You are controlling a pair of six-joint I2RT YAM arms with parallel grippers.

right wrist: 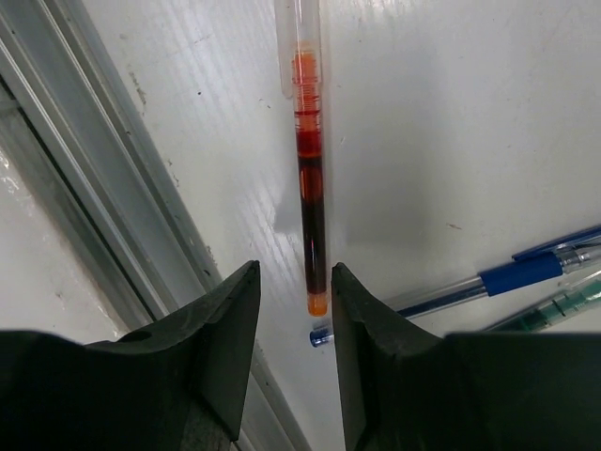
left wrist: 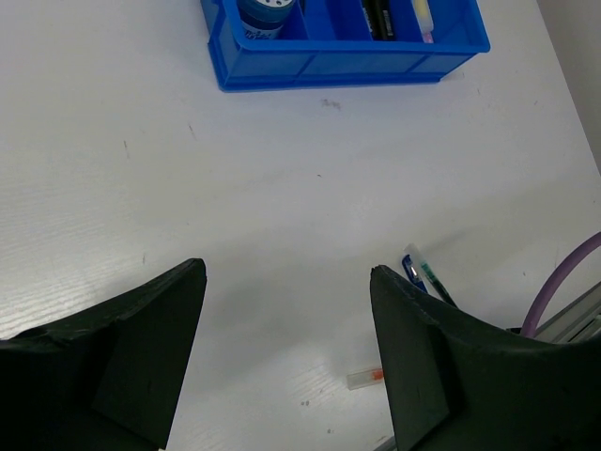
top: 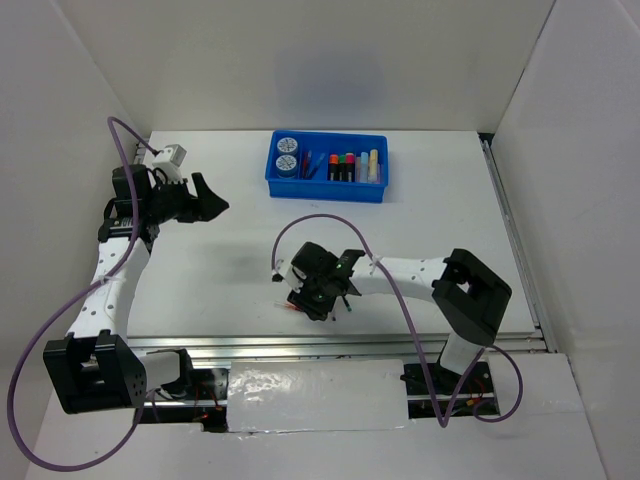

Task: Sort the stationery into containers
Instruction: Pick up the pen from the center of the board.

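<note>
Table [top: 440, 215]: white, w/ blue tray [top: 325, 190] at its far side, compartments side by side. Metal rail [right wrist: 84, 188] runs along the table edge farthest from the tray.

My L pincer [left wrist: 288, 268] hangs well to the tray's left and nearer the bases than the tray, above the tabletop. It faces the tray, jaws spread wide, nothing btwn them.

My R pincer [right wrist: 296, 272] is low over the table, well apart from the tray on its near side, approx in line w/ the tray's middle. Jaws stand a little apart, the gap wider than a pen; nothing pinched.

Red pen [right wrist: 311, 188], clear cap, lies flat on the table, outside the tray. One end sits right at the mouth of that gap, the rest pointing away from my fingers. Blue pen [right wrist: 516, 277] & green pen [right wrist: 563, 303] lie loose just beside it, also well short of the tray.

In the tray: markers [top: 345, 168] in the mid compartments, a yellow one at the right end. 2 pale-blue discs [top: 287, 163] in the left-end compartment.
</note>
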